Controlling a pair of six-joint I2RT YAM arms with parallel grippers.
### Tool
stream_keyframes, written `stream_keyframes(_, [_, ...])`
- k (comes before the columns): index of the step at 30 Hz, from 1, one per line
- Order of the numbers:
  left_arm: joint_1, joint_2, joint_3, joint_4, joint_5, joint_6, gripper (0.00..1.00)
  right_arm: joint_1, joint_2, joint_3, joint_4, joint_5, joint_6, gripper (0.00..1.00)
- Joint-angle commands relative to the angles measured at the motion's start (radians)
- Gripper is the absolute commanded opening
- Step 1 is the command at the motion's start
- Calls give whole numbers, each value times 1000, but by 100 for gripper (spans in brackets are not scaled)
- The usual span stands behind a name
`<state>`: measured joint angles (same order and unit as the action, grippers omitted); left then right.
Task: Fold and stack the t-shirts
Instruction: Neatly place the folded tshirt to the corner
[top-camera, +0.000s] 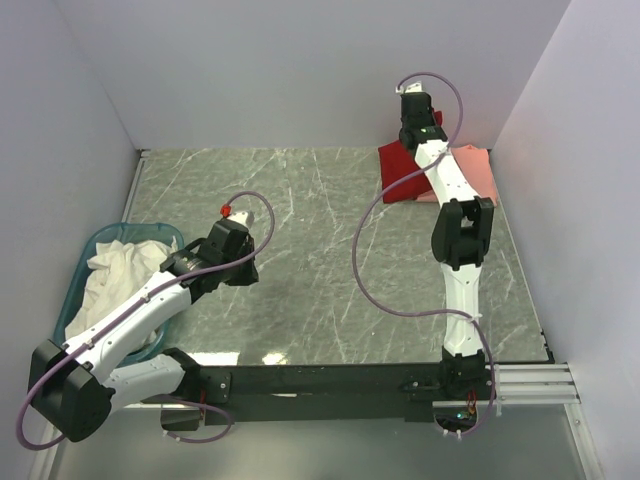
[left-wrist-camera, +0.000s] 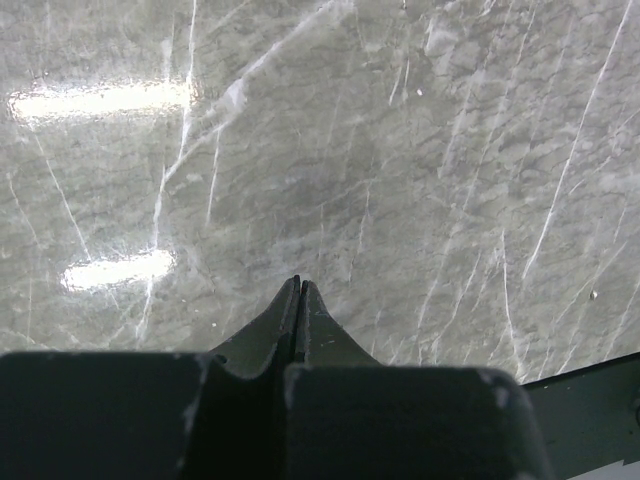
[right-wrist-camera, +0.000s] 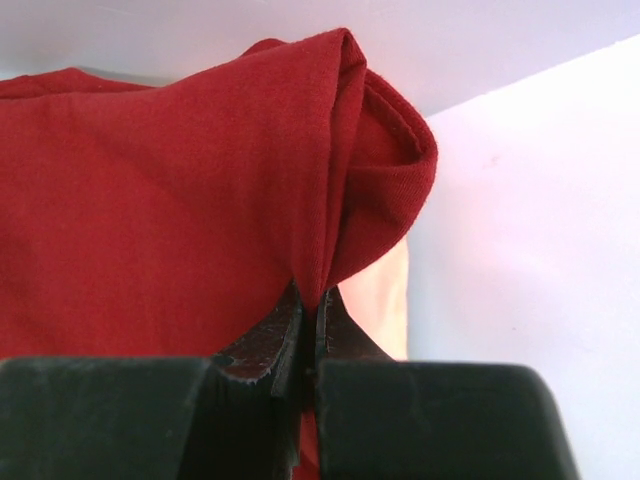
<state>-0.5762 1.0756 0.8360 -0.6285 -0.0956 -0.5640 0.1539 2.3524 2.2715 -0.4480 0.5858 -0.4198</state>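
Note:
A deep red t-shirt (top-camera: 402, 172) is held up at the table's far right, partly over a salmon-pink t-shirt (top-camera: 474, 174) that lies flat against the right wall. My right gripper (top-camera: 410, 150) holds the red one above the table. The right wrist view shows that gripper (right-wrist-camera: 316, 296) shut on a fold of the red t-shirt (right-wrist-camera: 170, 220), with a strip of the salmon-pink t-shirt (right-wrist-camera: 385, 295) just behind it. My left gripper (top-camera: 243, 272) hovers over bare marble at the left. Seen from its wrist, the left gripper (left-wrist-camera: 299, 285) is shut and holds nothing.
A teal basket (top-camera: 92, 250) with white cloth (top-camera: 115, 275) in it stands at the left edge, beside my left arm. White walls close in the table at the back and on both sides. A black rail (top-camera: 330, 380) runs along the near edge.

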Motion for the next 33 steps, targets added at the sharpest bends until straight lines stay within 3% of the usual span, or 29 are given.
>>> stream_keyframes(1, [3,-23,9,27,-18,15,1,-17,-120,0,81,36,-54,0])
stream_keyframes(21, [-1,-36,6,29,-23,10,1,-59,-222,-70,118,3,-57,0])
stream_keyframes(33, [-4,-22,5,27,-27,9,1,-119,-165,-135,215,19,-62,0])
